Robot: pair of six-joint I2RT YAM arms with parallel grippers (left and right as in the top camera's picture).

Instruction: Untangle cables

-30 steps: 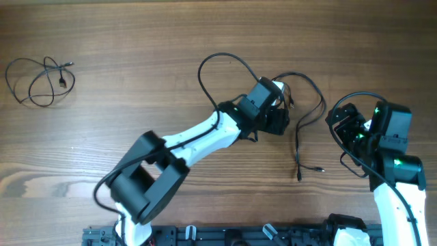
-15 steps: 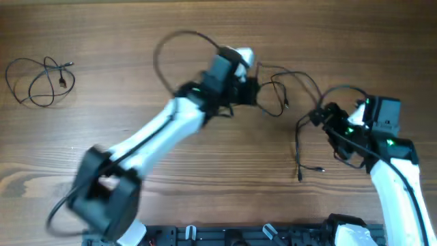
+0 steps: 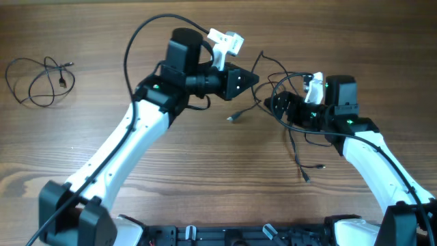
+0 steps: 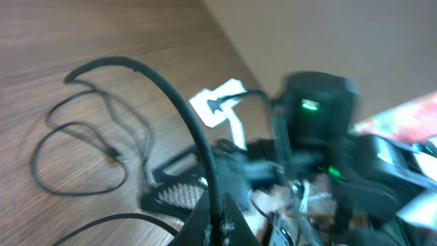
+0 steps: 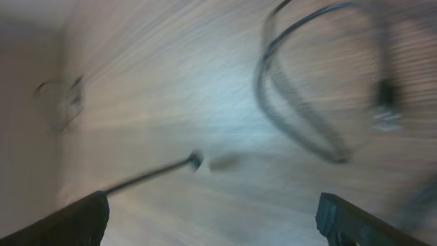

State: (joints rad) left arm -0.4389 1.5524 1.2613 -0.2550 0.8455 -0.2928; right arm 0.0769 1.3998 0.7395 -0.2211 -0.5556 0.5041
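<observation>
Thin black cables [image 3: 295,152] on a brown wood-grain table [image 3: 341,34]; arms [image 3: 130,137] white with black joints

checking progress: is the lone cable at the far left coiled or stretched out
Coiled: the lone cable lies in loose overlapping loops, not straightened.

Overhead looks straight down on the table [image 3: 82,41]; the right wrist view is close to it, the left higher up, sharing cables [image 3: 298,156].

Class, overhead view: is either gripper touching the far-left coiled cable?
No, the coiled cable lies alone, far from the left gripper and right gripper.
</observation>
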